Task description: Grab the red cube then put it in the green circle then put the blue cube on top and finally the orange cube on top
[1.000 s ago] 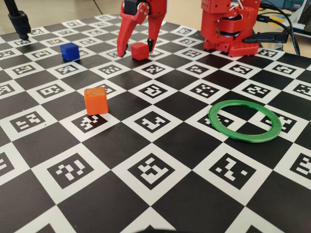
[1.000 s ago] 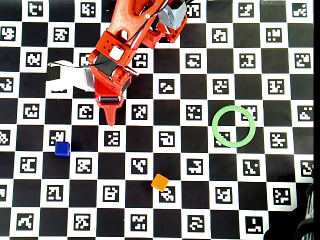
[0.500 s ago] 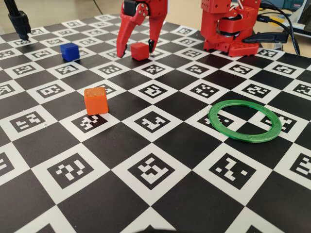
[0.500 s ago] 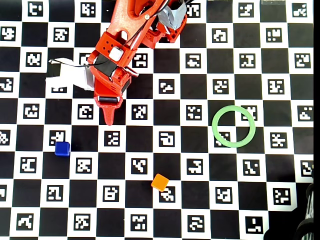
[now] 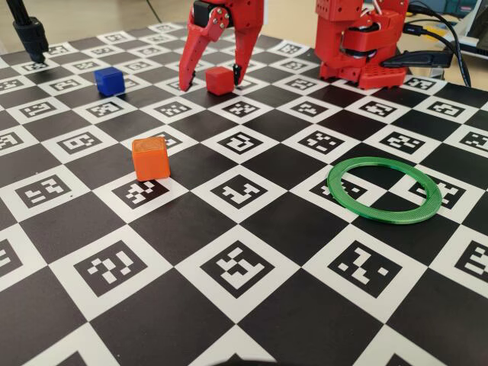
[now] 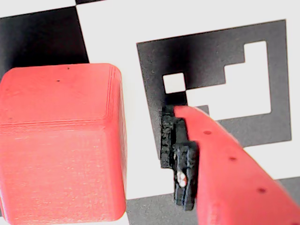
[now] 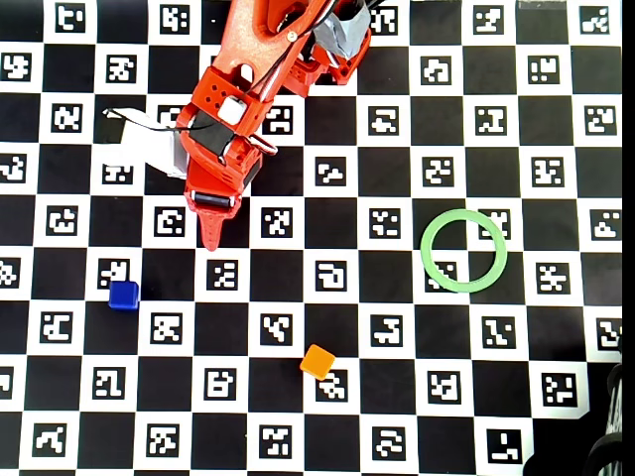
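In the fixed view the red cube [image 5: 219, 80] sits on the board at the back. My red gripper [image 5: 210, 84] is open and straddles it, one fingertip on each side, apart from it. Up close in the wrist view, the red cube [image 6: 61, 140] lies left of one finger [image 6: 225, 173], with a gap between them. The arm hides the red cube in the overhead view. The blue cube [image 5: 110, 80] [image 7: 124, 295] stands to the left of the gripper. The orange cube [image 5: 150, 158] [image 7: 317, 361] is nearer the front. The green circle [image 5: 385, 218] [image 7: 425, 250] lies flat on the right with nothing inside.
The arm's red base [image 5: 358, 42] stands at the back right with cables [image 5: 442, 46] beside it. A black stand [image 5: 30, 34] is at the back left. The checkered marker board [image 5: 244, 267] covers the table.
In the fixed view the gripper's left finger has swung slightly further left, widening the jaws a little. In the overhead view the gripper's tip has edged left. The cubes and ring have not moved.
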Tool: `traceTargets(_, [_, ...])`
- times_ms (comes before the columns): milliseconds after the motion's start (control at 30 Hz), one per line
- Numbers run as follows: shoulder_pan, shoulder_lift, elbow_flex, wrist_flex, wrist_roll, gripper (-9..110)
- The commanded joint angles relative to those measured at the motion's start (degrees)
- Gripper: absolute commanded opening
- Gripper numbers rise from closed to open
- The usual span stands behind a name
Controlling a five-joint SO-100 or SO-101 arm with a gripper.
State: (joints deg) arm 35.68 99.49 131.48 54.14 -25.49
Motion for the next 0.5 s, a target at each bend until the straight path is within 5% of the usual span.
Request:
traceTargets(0, [-0.35, 0.79, -2.55, -0.79, 0.26, 47])
traceTargets(267, [-0.35, 0.88, -2.29, -0.88, -0.09, 42])
traceTargets(467, [-0.44, 0.88, -2.29, -0.97, 0.18, 15])
